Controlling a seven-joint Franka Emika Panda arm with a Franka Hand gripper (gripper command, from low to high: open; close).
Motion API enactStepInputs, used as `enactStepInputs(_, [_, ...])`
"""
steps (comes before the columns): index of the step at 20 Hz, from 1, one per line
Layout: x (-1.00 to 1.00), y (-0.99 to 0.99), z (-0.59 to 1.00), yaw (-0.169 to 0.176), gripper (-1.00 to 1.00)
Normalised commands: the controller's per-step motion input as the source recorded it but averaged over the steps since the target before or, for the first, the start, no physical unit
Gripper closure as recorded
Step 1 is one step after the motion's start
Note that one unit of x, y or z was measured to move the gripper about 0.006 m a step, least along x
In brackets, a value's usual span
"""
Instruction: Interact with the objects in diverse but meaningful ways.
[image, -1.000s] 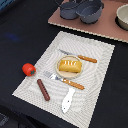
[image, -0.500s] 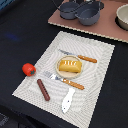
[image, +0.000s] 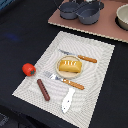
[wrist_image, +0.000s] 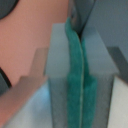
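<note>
We see a bread loaf (image: 69, 65) on a tan plate (image: 58, 71), 2 pots (image: 81, 10) far behind. The jaws are shut.

Placemat (image: 95, 75): woven cloth look, fine pale stripes, matt. Desk (image: 20, 30): dark, matt, smooth. Pink-brown board (image: 107, 30) far right: matt, flat. Two pots (image: 80, 10): grey-blue plastic, slight sheen. Bread loaf (image: 69, 65): yellow-orange plastic, glossy. Plate (image: 58, 69): tan, matt. Tomato (image: 28, 69): red, shiny plastic. Sausage (image: 43, 89): brown, dull. Cutlery handles (image: 87, 59): orange plastic, smooth; blades pale grey, matt. Wrist view: green strip (wrist_image: 79, 75), rough cloth-like texture, betw. smooth grey panels; blurred.
</note>
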Motion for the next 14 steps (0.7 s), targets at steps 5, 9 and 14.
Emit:
enactStepInputs(5, [0.67, 0.24, 0.23, -0.045, -1.0])
enactStepInputs(9, [0.65, 0.06, 0.48, -0.063, -1.0])
enactStepInputs(14, [0.37, 0.0, 0.89, -0.018, -1.0])
